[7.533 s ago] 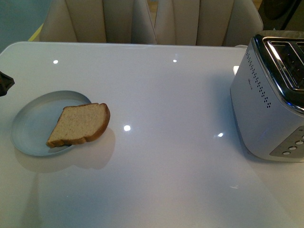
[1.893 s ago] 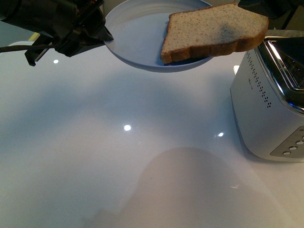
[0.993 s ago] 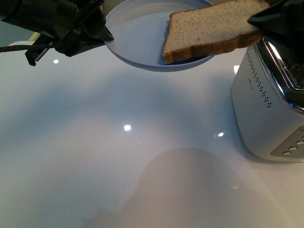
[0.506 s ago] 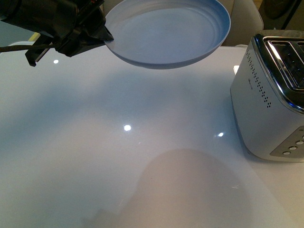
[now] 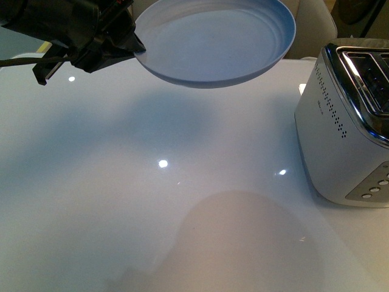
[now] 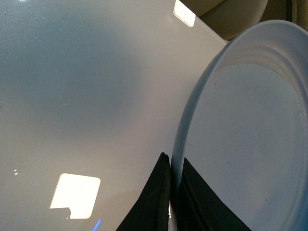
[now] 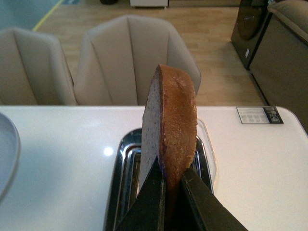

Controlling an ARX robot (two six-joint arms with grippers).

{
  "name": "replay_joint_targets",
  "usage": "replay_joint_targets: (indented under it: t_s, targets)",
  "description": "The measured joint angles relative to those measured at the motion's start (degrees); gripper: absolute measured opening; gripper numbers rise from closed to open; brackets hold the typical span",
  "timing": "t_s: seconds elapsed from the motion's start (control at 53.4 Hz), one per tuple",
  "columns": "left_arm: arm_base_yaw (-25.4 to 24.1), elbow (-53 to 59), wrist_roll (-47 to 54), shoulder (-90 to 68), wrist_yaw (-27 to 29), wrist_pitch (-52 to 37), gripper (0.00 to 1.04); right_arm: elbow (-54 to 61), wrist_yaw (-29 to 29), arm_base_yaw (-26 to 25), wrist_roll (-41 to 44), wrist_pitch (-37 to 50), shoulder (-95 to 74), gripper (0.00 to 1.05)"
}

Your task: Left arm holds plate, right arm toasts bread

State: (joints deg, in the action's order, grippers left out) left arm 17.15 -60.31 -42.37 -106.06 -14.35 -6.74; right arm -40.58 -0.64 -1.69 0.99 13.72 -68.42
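— Brown-crusted bread (image 7: 168, 125): where is it?
— Upright, pinched between the right gripper (image 7: 172, 180) fingers, above the toaster (image 7: 120, 183) slot.
— And the pale blue plate (image 5: 213, 42)?
— Aloft over the white table (image 5: 182, 201), its rim clamped in the left gripper (image 6: 171, 192).

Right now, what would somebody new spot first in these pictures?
Probably the empty blue plate, held up in the air above the white table by the left gripper pinching its rim. Next, the bread slice, standing on edge in the right gripper just over the silver toaster at the table's right side.
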Motion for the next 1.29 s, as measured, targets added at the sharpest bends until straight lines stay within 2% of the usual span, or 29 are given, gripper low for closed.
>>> replay_joint_targets:
  t_s: [0.843,1.293]
  targets:
    - [0.0,0.0,0.0,0.0,0.0,0.0,0.03,0.3,-5.6,4.1,5.2,2.4,-13.9,0.03]
    - [0.0,0.0,0.0,0.0,0.0,0.0,0.03,0.8,-5.8,5.2,4.0,7.3,-23.8,0.03]
